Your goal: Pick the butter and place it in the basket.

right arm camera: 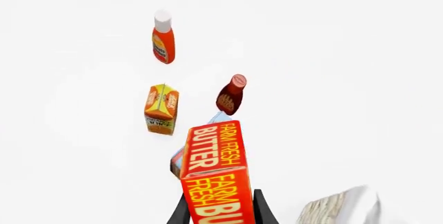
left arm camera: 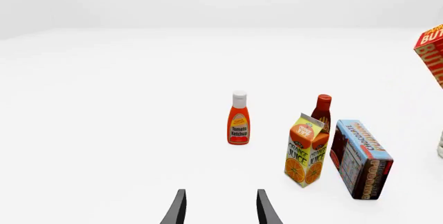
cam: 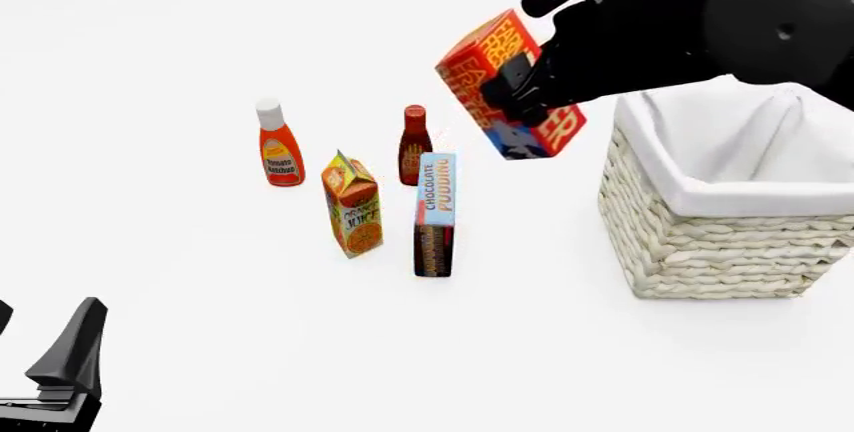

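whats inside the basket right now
Only the white cloth liner shows inside the basket. Its floor is hidden by the near wall. The butter is still outside, held by the right gripper.

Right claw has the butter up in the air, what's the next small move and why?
Probably carry it rightward over the basket. The right claw holds the butter lifted and tilted, left of the basket's rim, not yet above the white liner, so releasing now would likely miss.

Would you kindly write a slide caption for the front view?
Right gripper carries the butter aloft, left of the basket, above the table's remaining groceries.
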